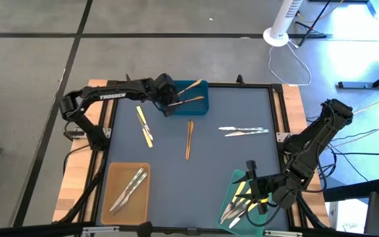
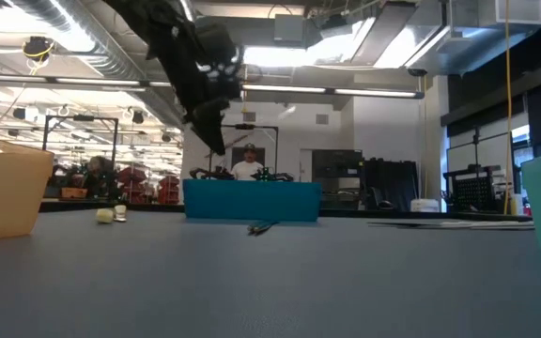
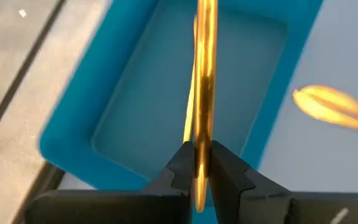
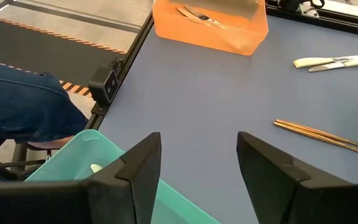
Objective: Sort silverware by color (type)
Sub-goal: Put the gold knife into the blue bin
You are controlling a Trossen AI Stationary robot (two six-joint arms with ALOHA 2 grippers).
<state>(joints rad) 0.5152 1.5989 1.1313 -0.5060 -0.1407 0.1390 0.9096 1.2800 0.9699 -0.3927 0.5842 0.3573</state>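
left gripper [image 1: 170, 105]: above the near edge of the blue tray [image 1: 199, 108], jaws clamped on a wood-brown utensil [image 3: 204, 93] that points out over the tray.
blue tray: at the far side of the table [image 1: 196, 178]; one more brown utensil [image 1: 189, 86] inside.
right gripper [image 1: 254, 178]: over the green tray [image 1: 239, 179] at the near right corner, jaws partly open, holding nothing.
green tray: several pale yellow and silvery pieces [image 1: 239, 207] inside.
tan tray [image 1: 114, 197]: near left corner, silvery utensils [image 1: 130, 187] inside.
loose silverware on table: brown pair [image 1: 189, 139] in the middle, pale yellow pieces [image 1: 144, 125] to the left, silvery-white pieces [image 1: 243, 131] to the right.
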